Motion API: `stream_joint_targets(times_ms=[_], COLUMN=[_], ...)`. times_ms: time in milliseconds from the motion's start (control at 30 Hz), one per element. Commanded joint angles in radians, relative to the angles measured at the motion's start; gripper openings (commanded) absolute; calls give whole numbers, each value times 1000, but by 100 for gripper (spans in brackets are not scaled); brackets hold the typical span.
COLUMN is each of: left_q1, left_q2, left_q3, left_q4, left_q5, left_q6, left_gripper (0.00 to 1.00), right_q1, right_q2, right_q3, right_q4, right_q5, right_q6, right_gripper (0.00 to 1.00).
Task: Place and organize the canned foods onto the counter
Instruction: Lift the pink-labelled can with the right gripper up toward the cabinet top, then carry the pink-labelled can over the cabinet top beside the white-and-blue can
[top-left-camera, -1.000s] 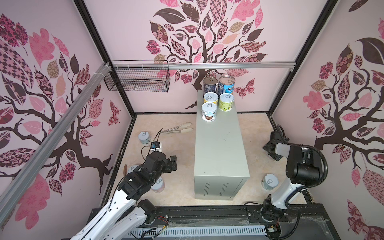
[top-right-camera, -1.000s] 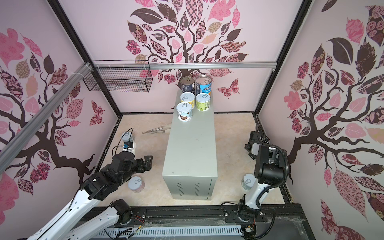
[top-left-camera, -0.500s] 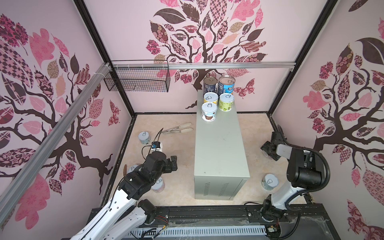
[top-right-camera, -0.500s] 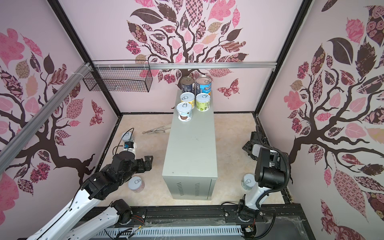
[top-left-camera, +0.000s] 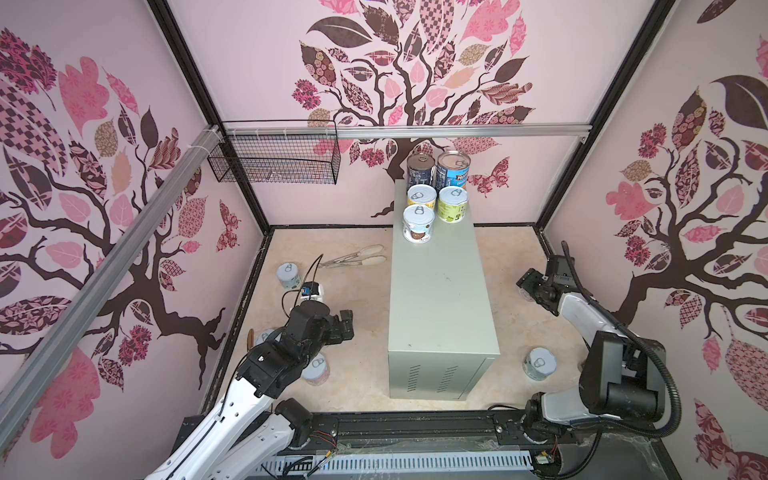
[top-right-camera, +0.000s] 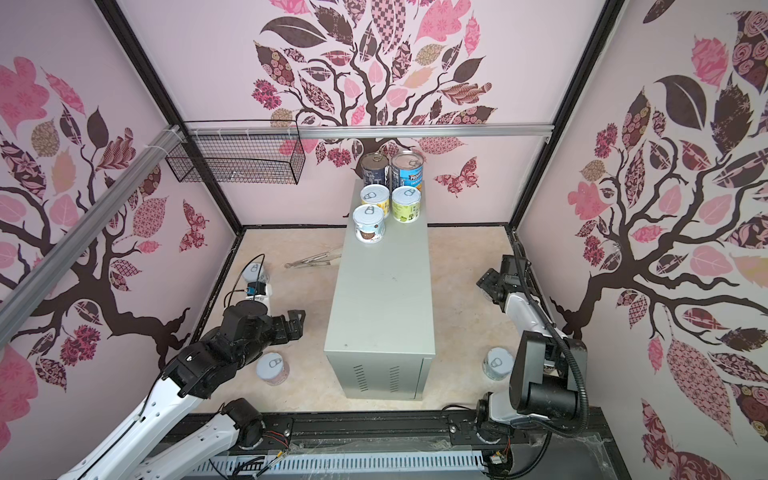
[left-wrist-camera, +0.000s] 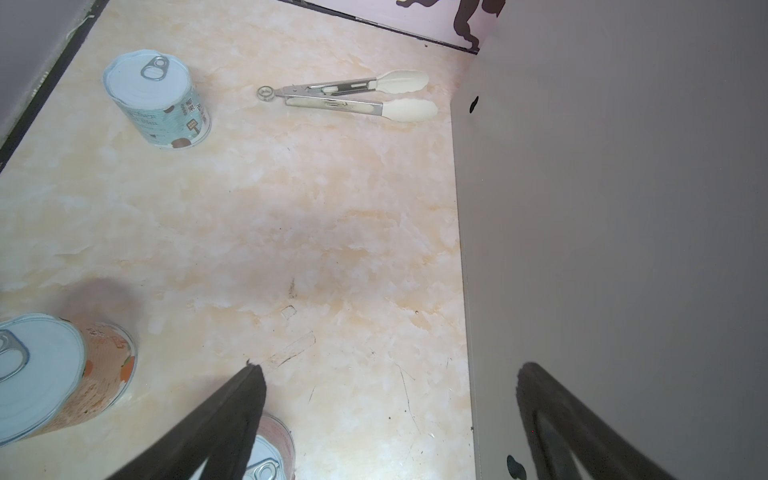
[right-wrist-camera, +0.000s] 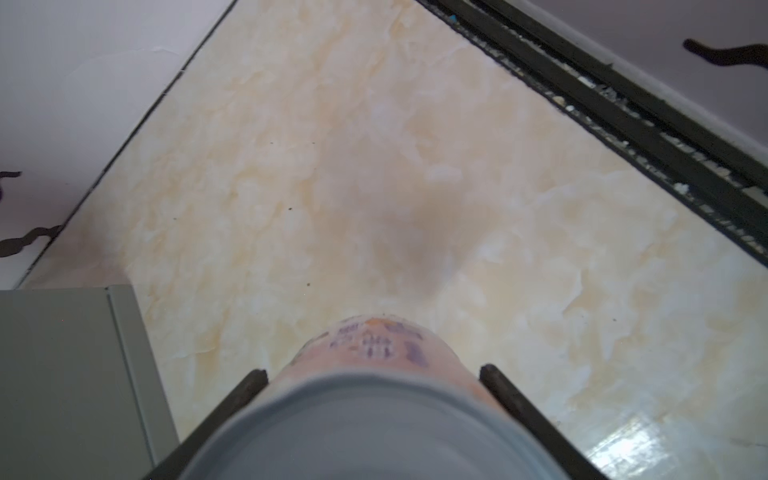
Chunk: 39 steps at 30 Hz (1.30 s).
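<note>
Bearings are read on the top views from the middle of the counter, with twelve at the far wall.

1. The left gripper (top-left-camera: 345, 325) is at eight o'clock. Its fingers (left-wrist-camera: 232, 415) are spread to full width over the beige marbled floor (left-wrist-camera: 291, 228) and have hold of nothing.
2. Three tins stand upright on the floor at left. A short teal-labelled tin (top-left-camera: 289, 275) with a pale pull-tab lid is at ten o'clock. A short orange-labelled tin (left-wrist-camera: 54, 374) is at eight, largely hidden by the arm in both top views. A short pink-labelled tin (top-left-camera: 316, 370) is at seven.
3. The metal tongs with cream tips (top-left-camera: 357, 257) lie flat at eleven o'clock, near the counter.
4. The tall pale grey-green metal box counter (top-left-camera: 440, 299) carries five upright tins at its twelve o'clock end.
   - At the back, a tall navy-labelled tin (top-left-camera: 420, 170) stands beside a tall blue-labelled tin (top-left-camera: 453, 169).
   - In front of them are a short yellow-labelled tin (top-left-camera: 422, 197) and a short green-labelled tin (top-left-camera: 453, 203).
   - Nearest is a short white-and-brown-labelled tin (top-left-camera: 418, 224).
5. The right gripper (top-left-camera: 530, 289) is at three o'clock, low beside the counter. Its fingers (right-wrist-camera: 249, 386) are closed against the sides of a short peach-labelled tin (right-wrist-camera: 374, 424). Whether the tin's base is clear of the floor cannot be told.
6. A short pale-lidded tin (top-left-camera: 539, 363) stands upright on the floor at five o'clock, apart from the counter.
</note>
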Motion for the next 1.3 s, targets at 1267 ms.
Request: stream_joint_targets(times_ms=[1267], left_q1=[-95], left_q2=[-17], left_q3=[232], left_q4=[-145], left_q5=[-133], left_q6=[190], left_gripper=[98], right_q1=[294], right_q2=[-211], right_q3=[904], right_q4=[-725], right_q5=[-190], right_q6=[-226], right_gripper=[62])
